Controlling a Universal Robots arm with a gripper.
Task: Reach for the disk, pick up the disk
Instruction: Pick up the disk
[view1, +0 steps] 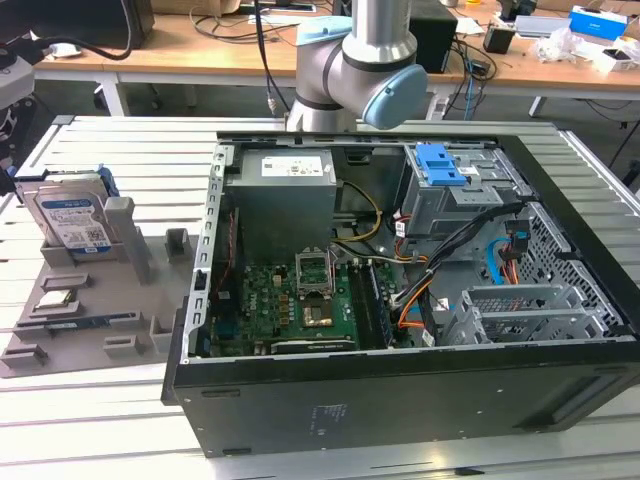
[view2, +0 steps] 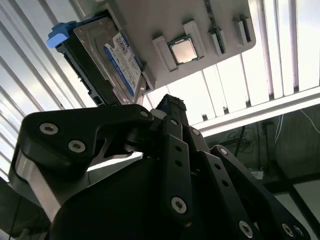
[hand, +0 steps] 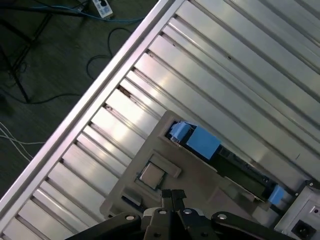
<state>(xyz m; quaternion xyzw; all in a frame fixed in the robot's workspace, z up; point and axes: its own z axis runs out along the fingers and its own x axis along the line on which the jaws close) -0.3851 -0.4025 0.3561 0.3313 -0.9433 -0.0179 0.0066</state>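
Surroundings: one grey tray (view1: 108, 288), one processor chip (view2: 182, 50), one open computer case (view1: 400, 405)
Disk (view1: 72, 222): one, standing in tray
Gripper (hand: 172, 194): closed, empty

Print on disk (view1: 72, 222) illegible

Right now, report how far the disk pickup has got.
Nothing looks done yet: the disk stands in its slot of the grey holder, untouched. In hand: the reach; in the first wrist view the gripper hangs above the holder, shut and empty. Left: gripping and lifting the disk.
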